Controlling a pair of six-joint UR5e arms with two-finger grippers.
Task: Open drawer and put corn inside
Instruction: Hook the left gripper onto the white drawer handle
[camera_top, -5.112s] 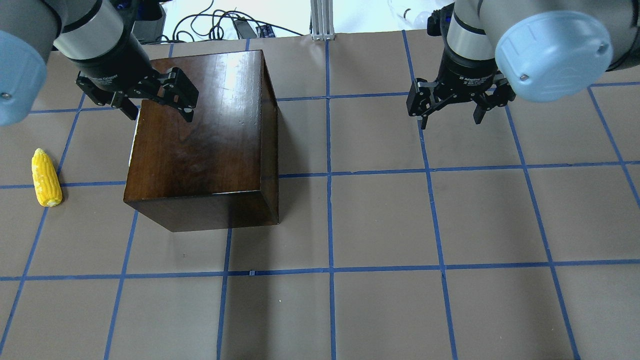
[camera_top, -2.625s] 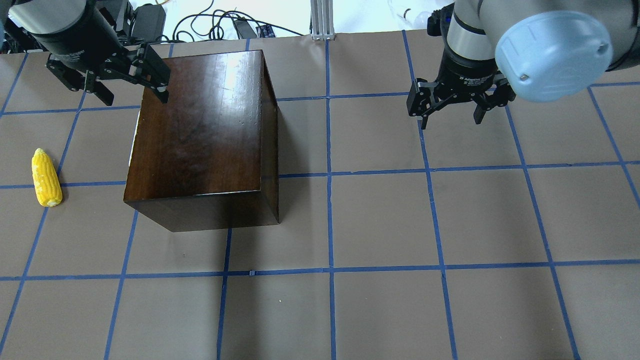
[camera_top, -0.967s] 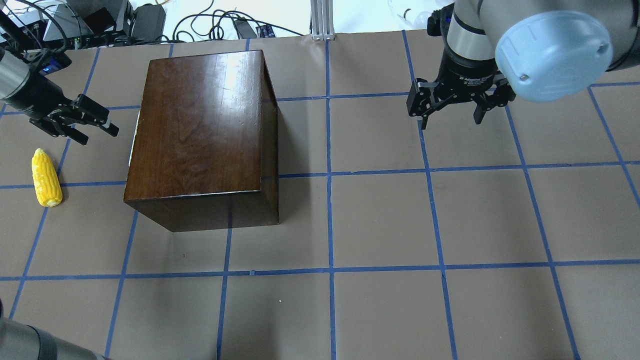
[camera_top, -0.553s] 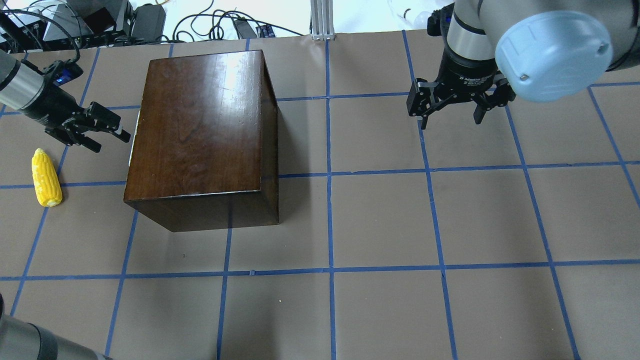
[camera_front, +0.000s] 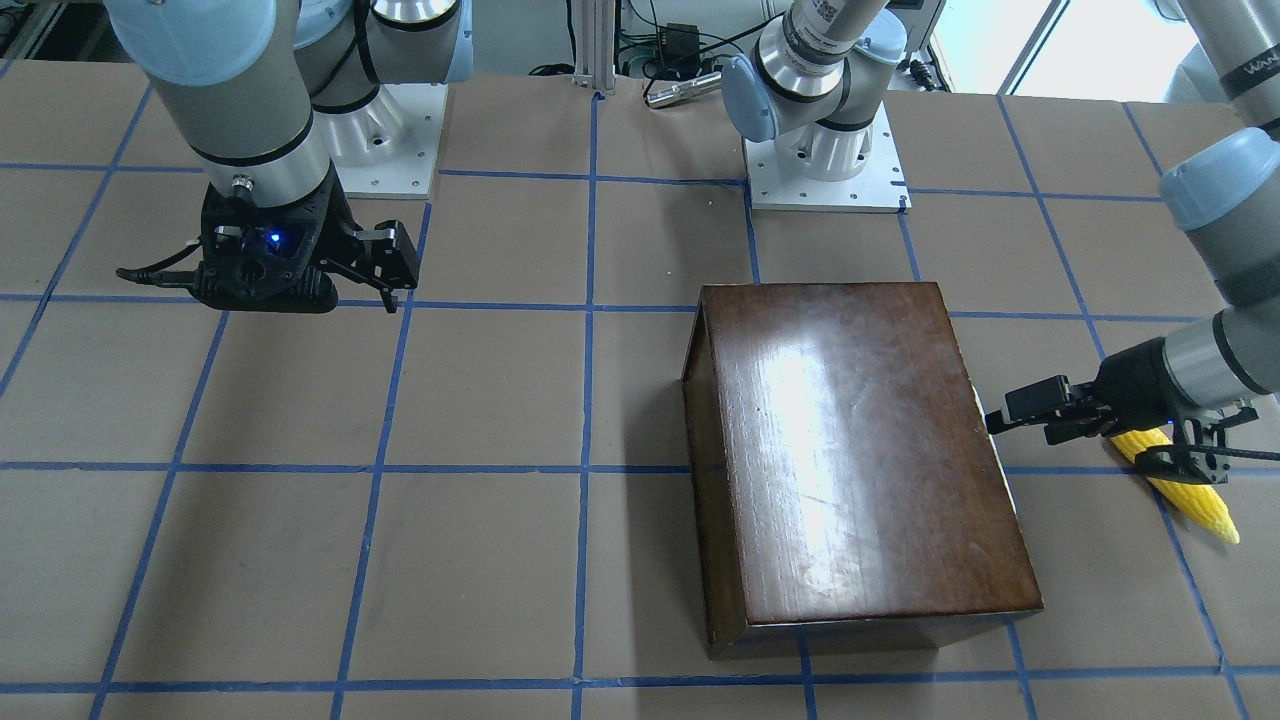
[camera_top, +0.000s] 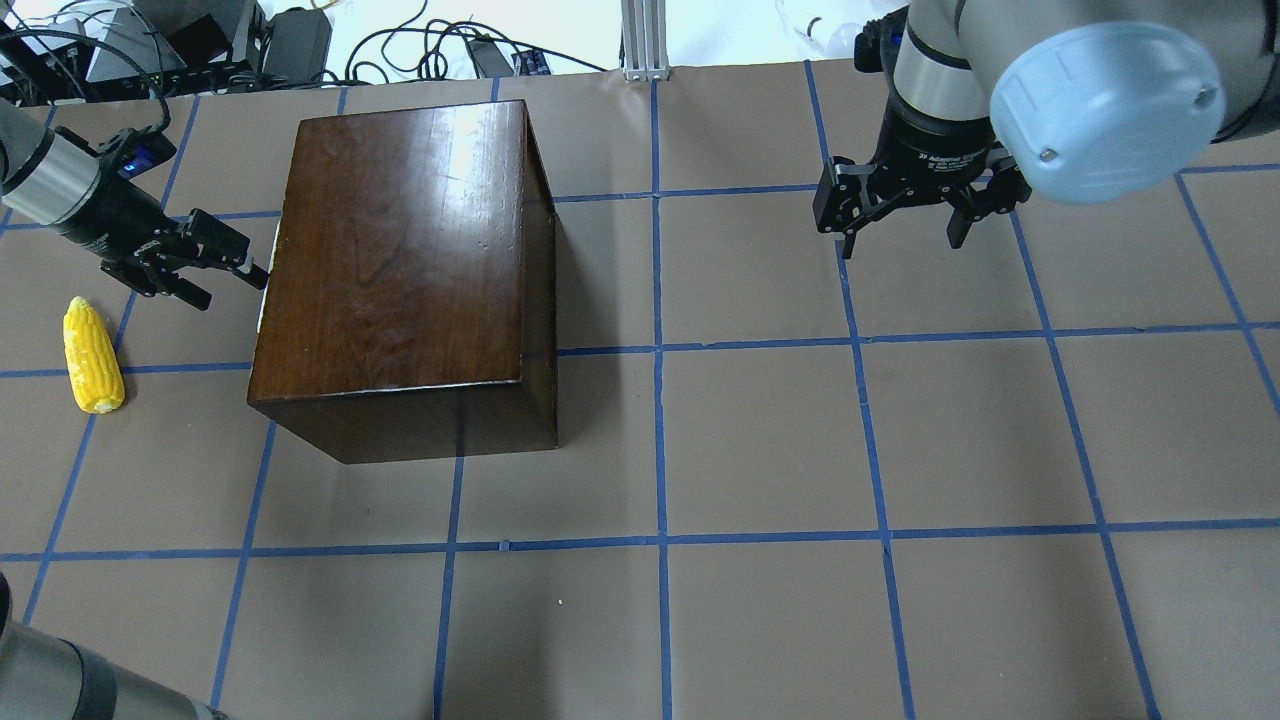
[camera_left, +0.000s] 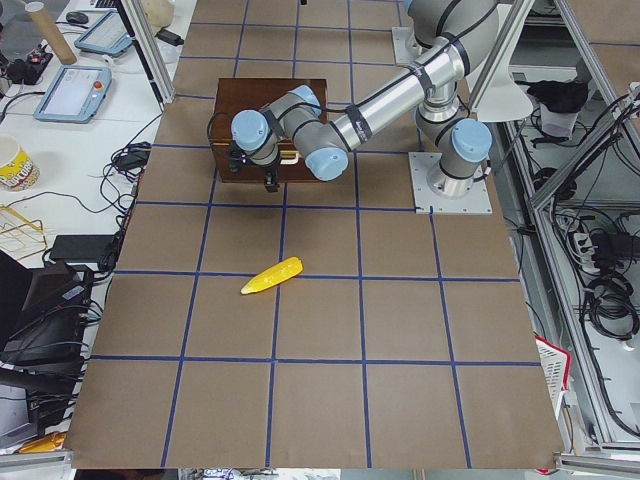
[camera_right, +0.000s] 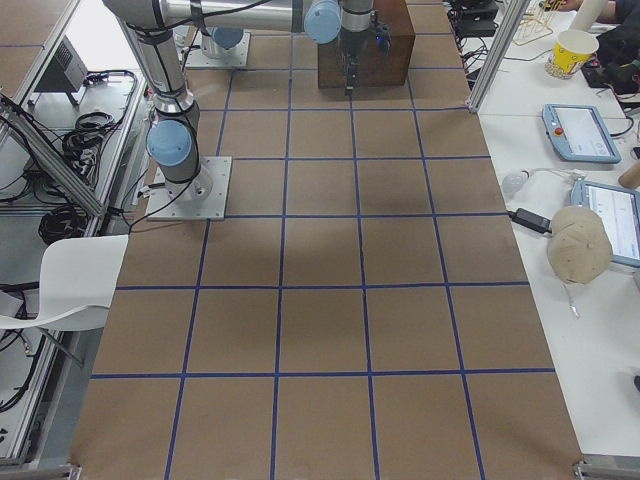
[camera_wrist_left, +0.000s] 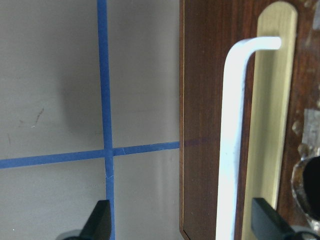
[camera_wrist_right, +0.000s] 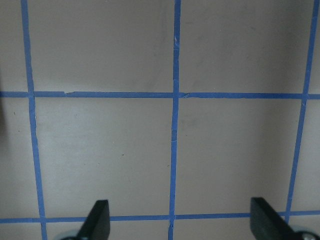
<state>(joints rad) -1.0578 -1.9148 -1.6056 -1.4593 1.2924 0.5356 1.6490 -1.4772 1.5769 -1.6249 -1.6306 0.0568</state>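
The glossy dark-brown box (camera_top: 400, 250) stands on the table, and its drawer is shut. The drawer's worn dark front panel (camera_wrist_left: 200, 100) faces the left gripper and carries a white bar handle (camera_wrist_left: 232, 140) on a brass plate. My left gripper (camera_top: 233, 288) is open, turned sideways, close to the box's left face. In the left wrist view its fingertips (camera_wrist_left: 102, 222) stand either side of the handle without touching it. The yellow corn (camera_top: 92, 355) lies on the table left of the box and also shows in the front view (camera_front: 1190, 490). My right gripper (camera_top: 900, 235) is open and empty, far right.
The table is brown paper with a blue tape grid (camera_top: 660, 350). Cables and electronics (camera_top: 200, 40) lie beyond its back edge. The arm bases (camera_front: 825, 160) are bolted at the robot's side. The right wrist view shows only bare table (camera_wrist_right: 175, 125).
My left gripper has left the box's top back corner, swung out left and down, and now moves in toward the box's left face. The right arm, box and corn have not moved.
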